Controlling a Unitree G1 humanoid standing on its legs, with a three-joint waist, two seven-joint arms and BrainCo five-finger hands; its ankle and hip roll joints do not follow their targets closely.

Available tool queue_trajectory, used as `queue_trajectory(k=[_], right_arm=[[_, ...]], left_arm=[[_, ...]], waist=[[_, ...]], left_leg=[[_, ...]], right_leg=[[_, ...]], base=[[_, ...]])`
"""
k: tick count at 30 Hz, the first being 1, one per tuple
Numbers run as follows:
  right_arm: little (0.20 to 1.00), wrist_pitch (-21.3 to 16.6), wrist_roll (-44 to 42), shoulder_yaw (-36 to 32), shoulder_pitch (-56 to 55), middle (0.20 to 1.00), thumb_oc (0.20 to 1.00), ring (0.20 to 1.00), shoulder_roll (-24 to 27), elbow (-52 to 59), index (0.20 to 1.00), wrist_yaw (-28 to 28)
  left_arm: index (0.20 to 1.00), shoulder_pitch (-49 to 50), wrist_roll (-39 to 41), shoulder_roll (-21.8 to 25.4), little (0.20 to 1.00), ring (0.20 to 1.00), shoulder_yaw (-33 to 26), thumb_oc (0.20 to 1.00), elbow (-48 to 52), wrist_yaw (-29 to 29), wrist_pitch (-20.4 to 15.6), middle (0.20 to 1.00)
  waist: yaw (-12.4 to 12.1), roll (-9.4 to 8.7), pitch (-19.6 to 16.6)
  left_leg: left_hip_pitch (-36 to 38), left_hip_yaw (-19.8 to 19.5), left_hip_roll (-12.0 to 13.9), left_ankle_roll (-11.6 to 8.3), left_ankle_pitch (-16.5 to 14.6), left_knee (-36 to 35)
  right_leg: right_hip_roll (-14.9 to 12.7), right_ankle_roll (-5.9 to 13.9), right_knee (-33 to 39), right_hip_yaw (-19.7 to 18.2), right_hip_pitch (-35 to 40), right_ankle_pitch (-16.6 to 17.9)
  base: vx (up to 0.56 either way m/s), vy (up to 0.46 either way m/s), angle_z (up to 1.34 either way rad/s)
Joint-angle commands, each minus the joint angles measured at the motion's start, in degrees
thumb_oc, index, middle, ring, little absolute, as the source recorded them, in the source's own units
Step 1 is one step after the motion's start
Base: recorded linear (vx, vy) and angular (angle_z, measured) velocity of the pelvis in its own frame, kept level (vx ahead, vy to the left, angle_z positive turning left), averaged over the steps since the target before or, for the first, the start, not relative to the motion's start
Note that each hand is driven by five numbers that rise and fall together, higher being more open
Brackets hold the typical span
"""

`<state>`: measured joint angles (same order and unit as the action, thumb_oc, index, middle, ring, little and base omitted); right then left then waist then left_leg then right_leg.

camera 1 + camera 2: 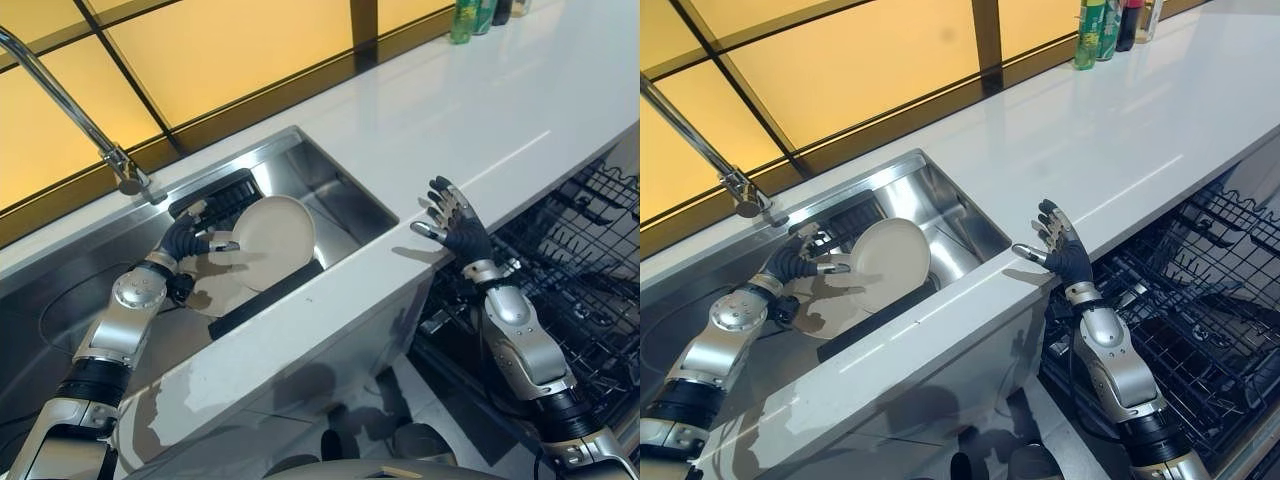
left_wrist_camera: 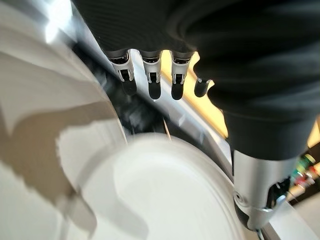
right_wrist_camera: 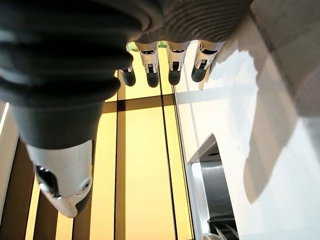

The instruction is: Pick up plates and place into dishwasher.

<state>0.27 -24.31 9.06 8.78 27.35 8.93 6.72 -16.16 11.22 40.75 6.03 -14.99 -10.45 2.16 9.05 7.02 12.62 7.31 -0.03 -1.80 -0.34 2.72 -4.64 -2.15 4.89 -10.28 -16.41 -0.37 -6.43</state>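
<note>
A cream plate (image 1: 272, 240) stands tilted on edge in the steel sink (image 1: 330, 180), leaning over a second pale plate (image 1: 213, 288) that lies flatter beneath it. My left hand (image 1: 190, 238) is down in the sink at the tilted plate's left rim, open, its thumb stretched out to the rim. In the left wrist view its fingers (image 2: 150, 80) are straight above the plate (image 2: 170, 195). My right hand (image 1: 455, 228) is raised open over the counter's front edge, fingers spread and holding nothing, with the dishwasher rack (image 1: 590, 260) to its right and below it.
A dark dish holder (image 1: 225, 195) sits behind the plates, and a black strip (image 1: 265, 295) runs along their front. The faucet (image 1: 120, 165) arches over the sink's left. Bottles (image 1: 475, 15) stand at the far counter end. The white counter (image 1: 500, 110) separates sink and dishwasher.
</note>
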Motion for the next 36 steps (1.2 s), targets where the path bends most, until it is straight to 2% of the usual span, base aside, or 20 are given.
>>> queue_trajectory(k=[1,4,7,9,19,24,29,36], right_arm=[[1.000,-1.9,0.5,-2.3,-1.1,1.000,1.000,1.000,0.5,4.3,1.000,-0.5],[1.000,-2.3,0.8,-2.3,-1.5,1.000,1.000,1.000,0.6,4.0,1.000,-0.9],[1.000,-1.6,0.8,-1.9,-1.3,1.000,1.000,1.000,0.9,4.4,1.000,-0.7],[1.000,-1.6,0.9,-1.8,-1.1,1.000,1.000,1.000,1.0,4.1,1.000,-0.8],[1.000,-1.1,0.1,-2.6,0.1,1.000,1.000,1.000,3.4,5.3,1.000,-0.4],[1.000,-1.6,-0.1,-2.9,0.3,1.000,1.000,1.000,3.8,5.5,1.000,-1.1],[1.000,-1.6,0.2,-2.7,1.0,1.000,1.000,1.000,3.7,5.7,1.000,-1.0],[1.000,-0.9,1.7,-1.9,4.8,1.000,1.000,1.000,3.4,5.3,1.000,1.0]], left_arm=[[1.000,-5.2,8.9,3.1,1.000,1.000,-0.2,1.000,-0.9,-4.7,-2.5,1.000],[1.000,-5.6,9.7,2.9,1.000,1.000,0.0,1.000,-0.9,-4.4,-4.2,1.000],[1.000,-7.4,6.6,3.2,1.000,1.000,-0.3,1.000,-3.2,1.4,-7.2,1.000],[1.000,-8.8,1.1,4.1,1.000,1.000,-0.3,1.000,-4.3,4.8,-8.1,1.000],[1.000,-14.3,-9.2,7.4,1.000,1.000,2.5,1.000,-10.6,13.3,-7.1,1.000],[1.000,-16.0,-11.3,7.9,1.000,1.000,2.9,1.000,-13.0,17.5,-6.6,1.000],[1.000,-17.6,-11.6,7.7,1.000,1.000,3.3,1.000,-13.2,18.7,-6.1,1.000],[1.000,-21.6,-12.3,6.9,1.000,1.000,5.1,1.000,-15.8,20.3,-2.9,1.000]], waist=[[0.3,-1.99,-0.6],[0.6,-1.82,-0.3],[1.0,-1.72,-0.1],[1.2,-1.64,0.2],[2.5,-1.03,2.2],[3.0,-1.04,3.4],[3.2,-1.16,4.4],[3.3,-1.65,7.3]], left_leg=[[-4.4,-0.9,-4.3,3.27,-5.3,8.9],[-4.7,-0.3,-4.3,3.33,-5.3,9.2],[-5.4,0.2,-4.5,3.44,-5.5,9.7],[-5.8,0.4,-4.6,3.41,-5.5,10.0],[-8.8,1.2,-4.8,3.07,-5.1,11.1],[-10.2,1.3,-4.9,2.84,-5.1,11.9],[-11.3,1.1,-4.9,2.72,-5.1,12.9],[-15.2,1.0,-4.8,2.42,-4.8,14.3]], right_leg=[[-2.8,2.72,5.1,0.8,-4.8,12.7],[-2.9,2.80,4.9,0.6,-5.1,12.9],[-2.9,2.81,4.7,0.2,-5.7,12.9],[-2.9,2.79,4.5,0.0,-6.2,13.1],[-2.5,2.64,4.1,-1.0,-9.4,13.8],[-2.2,2.40,3.8,-1.5,-10.6,13.9],[-2.0,2.15,3.2,-1.7,-11.7,14.0],[-1.5,1.63,2.5,-1.7,-15.2,14.6]], base=[[0.02,0.033,-0.06],[0.03,0.036,-0.06],[0.04,0.028,-0.15],[0.02,0.010,-0.10],[-0.02,0.008,-0.09],[-0.01,0.000,-0.12],[0.00,-0.002,-0.03],[-0.08,-0.015,-0.01]])
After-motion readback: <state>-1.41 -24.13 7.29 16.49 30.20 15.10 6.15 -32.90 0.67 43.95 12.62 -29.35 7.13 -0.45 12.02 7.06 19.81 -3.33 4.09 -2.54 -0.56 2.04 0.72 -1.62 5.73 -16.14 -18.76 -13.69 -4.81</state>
